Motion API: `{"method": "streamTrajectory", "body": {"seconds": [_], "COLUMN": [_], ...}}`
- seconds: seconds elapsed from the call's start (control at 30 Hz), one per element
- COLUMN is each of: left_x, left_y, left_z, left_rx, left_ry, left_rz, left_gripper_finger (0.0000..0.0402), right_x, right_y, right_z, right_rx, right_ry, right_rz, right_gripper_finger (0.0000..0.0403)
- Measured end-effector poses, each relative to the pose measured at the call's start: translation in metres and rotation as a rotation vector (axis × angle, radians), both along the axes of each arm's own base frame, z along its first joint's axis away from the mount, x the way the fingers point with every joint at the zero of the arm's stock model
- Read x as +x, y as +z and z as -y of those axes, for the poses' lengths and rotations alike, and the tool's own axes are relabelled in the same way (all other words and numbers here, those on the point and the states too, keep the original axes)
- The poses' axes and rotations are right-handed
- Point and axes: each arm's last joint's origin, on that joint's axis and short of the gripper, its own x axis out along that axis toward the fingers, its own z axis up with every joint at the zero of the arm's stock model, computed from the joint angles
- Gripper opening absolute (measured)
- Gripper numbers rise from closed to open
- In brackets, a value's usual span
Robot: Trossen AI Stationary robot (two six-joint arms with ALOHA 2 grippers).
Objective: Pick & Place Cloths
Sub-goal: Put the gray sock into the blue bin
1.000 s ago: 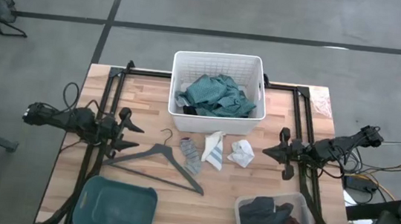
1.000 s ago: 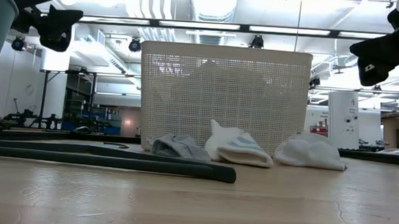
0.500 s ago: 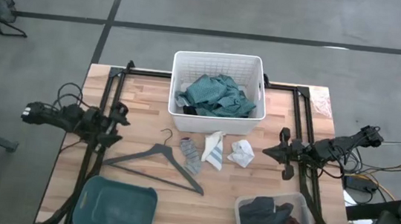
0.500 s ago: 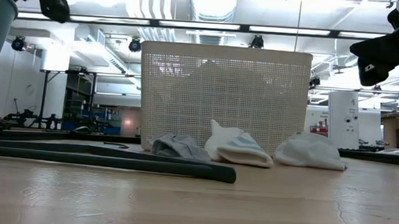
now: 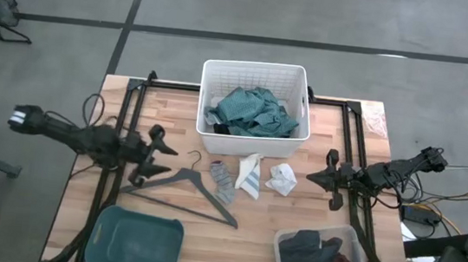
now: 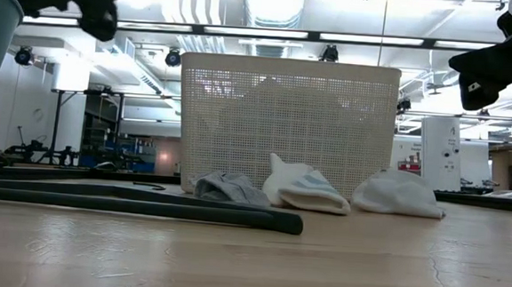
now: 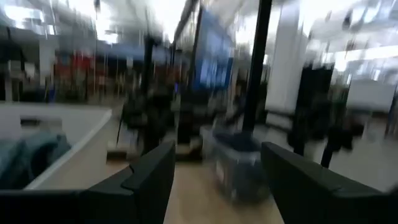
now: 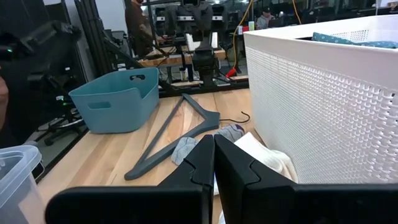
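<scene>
The left gripper (image 5: 159,151) hovers with its fingers spread apart, holding nothing, above the table's left side, just beside the hook end of the dark grey hanger (image 5: 183,187). A teal tub (image 5: 137,241) sits at the near left corner. Crumpled teal-green cloth (image 5: 252,111) fills the white perforated basket (image 5: 258,71) at the back centre. In front of the basket three small pieces lie in a row on the wooden table (image 5: 314,196): a grey sock (image 5: 223,180), a white piece with grey-blue stripes (image 5: 249,174), and a crumpled white piece (image 5: 281,179). The right gripper (image 5: 317,179) hangs closed and empty beside that white piece. Dark and maroon garments (image 5: 318,256) lie in the clear bin (image 5: 361,259) at the near right.
</scene>
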Motion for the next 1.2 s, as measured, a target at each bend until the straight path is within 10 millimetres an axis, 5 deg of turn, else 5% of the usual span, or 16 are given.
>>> {"method": "streamTrajectory", "body": {"seconds": [0.3, 0.4, 0.63, 1.2], "left_x": [0.061, 0.082, 0.126, 0.195], "left_y": [0.015, 0.026, 0.020, -0.039], "left_z": [0.011, 0.017, 0.026, 0.030], "left_rx": [0.112, 0.178, 0.350, 0.535], "left_ry": [0.048, 0.036, 0.038, 0.106], "left_rz": [-0.448, -0.494, -0.642, -0.996], "left_gripper_finger": [0.0243, 0.0243, 0.0243, 0.0243], "right_x": [0.000, 0.000, 0.000, 0.000], "right_y": [0.000, 0.000, 0.000, 0.000], "right_z": [0.000, 0.000, 0.000, 0.000], "right_rx": [0.001, 0.000, 0.001, -0.001], "right_ry": [0.000, 0.000, 0.000, 0.000], "right_rz": [0.000, 0.000, 0.001, 0.000], "right_gripper_finger": [0.0008, 0.0008, 0.0008, 0.0008]}}
